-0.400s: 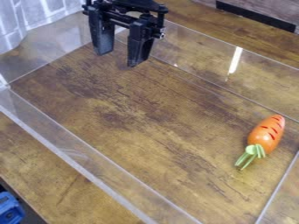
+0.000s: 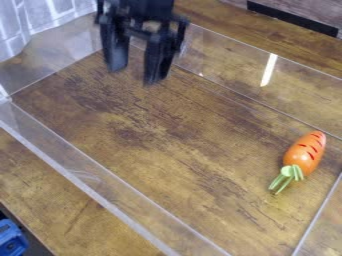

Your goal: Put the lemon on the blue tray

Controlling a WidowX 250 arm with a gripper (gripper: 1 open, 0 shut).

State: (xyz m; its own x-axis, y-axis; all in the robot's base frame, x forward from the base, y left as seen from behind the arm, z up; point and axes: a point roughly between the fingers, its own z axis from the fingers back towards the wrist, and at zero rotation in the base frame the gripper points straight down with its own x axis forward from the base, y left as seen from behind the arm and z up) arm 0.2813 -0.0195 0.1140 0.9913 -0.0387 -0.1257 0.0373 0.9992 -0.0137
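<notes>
Nothing done yet: no lemon or blue tray was visible. Gripper [image 2: 138, 58] hung at 11 o'clock, fingers apart, empty, blurred. Only a carrot [image 2: 301, 158] lay at 4 o'clock on the wooden table [image 2: 160, 130].

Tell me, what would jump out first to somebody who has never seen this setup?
Probably the bright orange toy carrot with its green top, lying alone near the right edge of the wooden table. Next, the black gripper hanging over the far left part, its fingers pointing down and blurred. Clear plastic walls fence the table in. No lemon or blue tray shows clearly in this view.
</notes>
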